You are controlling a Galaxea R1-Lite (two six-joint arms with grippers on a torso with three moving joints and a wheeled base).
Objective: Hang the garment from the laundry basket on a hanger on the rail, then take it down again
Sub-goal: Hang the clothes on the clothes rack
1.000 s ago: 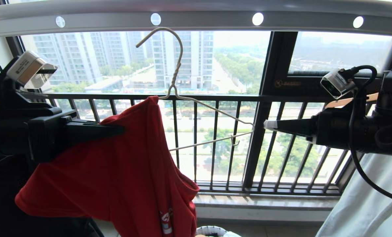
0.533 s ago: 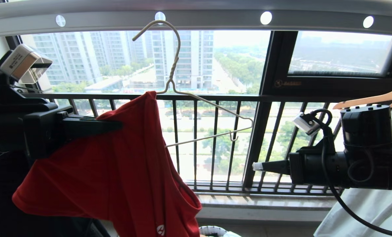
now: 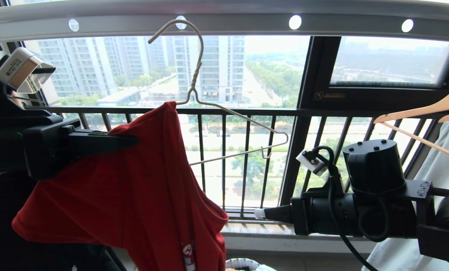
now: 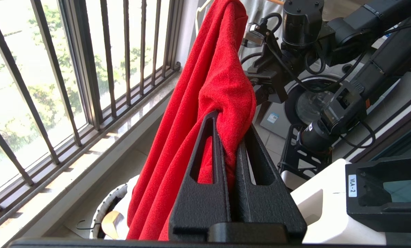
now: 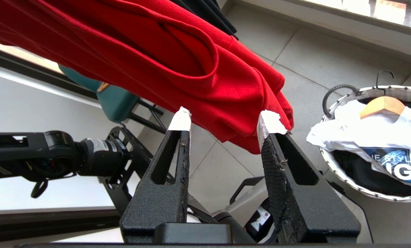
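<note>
The red garment (image 3: 141, 188) hangs over the left shoulder of the cream wire hanger (image 3: 194, 71), whose right arm is bare. The top of the hanger's hook overlaps the grey rail (image 3: 239, 26) at one of its holes; I cannot tell whether it rests on it. My left gripper (image 3: 134, 141) is shut on a fold of the garment (image 4: 209, 86) near the hanger's shoulder, its jaws (image 4: 231, 120) pinching the cloth. My right gripper (image 3: 260, 213) is low at the right, open (image 5: 224, 121), its taped tips just before the garment's lower fold (image 5: 157, 51). The laundry basket (image 5: 343, 182) stands on the floor below.
A wooden hanger (image 3: 416, 113) with a pale garment (image 3: 435, 180) hangs at the right. The black railing (image 3: 247, 150) and a dark window post (image 3: 303, 131) stand behind. A white garment and a wooden hanger (image 5: 381, 105) lie in the basket.
My right gripper has dropped from beside the hanger's right end to well below it and moved left. The hanger and garment have risen a little toward the rail.
</note>
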